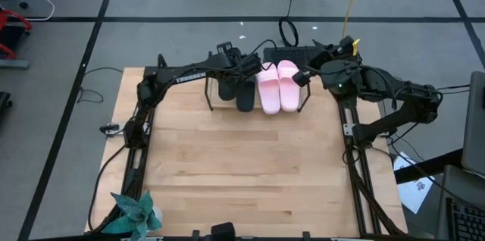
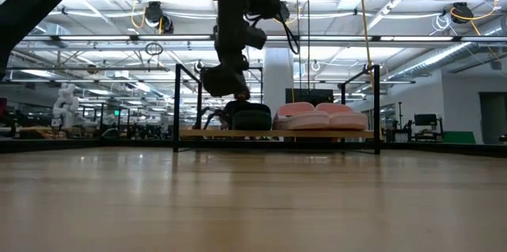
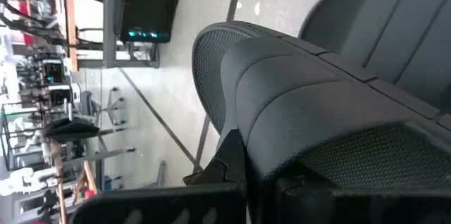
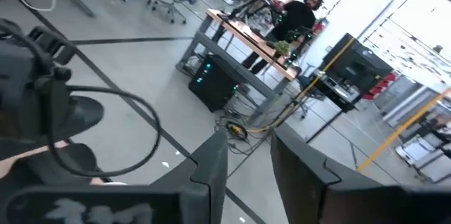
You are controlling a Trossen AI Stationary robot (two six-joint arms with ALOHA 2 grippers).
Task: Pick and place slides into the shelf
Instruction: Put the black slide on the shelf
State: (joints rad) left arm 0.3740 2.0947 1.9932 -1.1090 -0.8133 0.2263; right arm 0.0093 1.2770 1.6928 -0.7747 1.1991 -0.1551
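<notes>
Slides, high view: pink pair lies side by side on the shelf at the table's far edge, toward its R end. One black slide sits just L of the pink pair, touching or nearly so. Second black slide is further L, mostly under the left gripper, which is directly over it at the shelf's L half. Right gripper hangs just beside the R end of the shelf, near the outer pink slide, apart from it. Light wooden table otherwise carries a teal paper plant at the near L corner.

Low view: left gripper comes down from above onto the shelf's L part, right over a black slide; pink pair flat on the shelf deck to the R.

L wrist view: black slide fills the frame, strap and textured footbed against the dark fingers. Jaws fully closed, pinching this slide.

R wrist view: right gripper fingers parted w/ a clear gap, nothing between them. A person stands at a bench far behind.
</notes>
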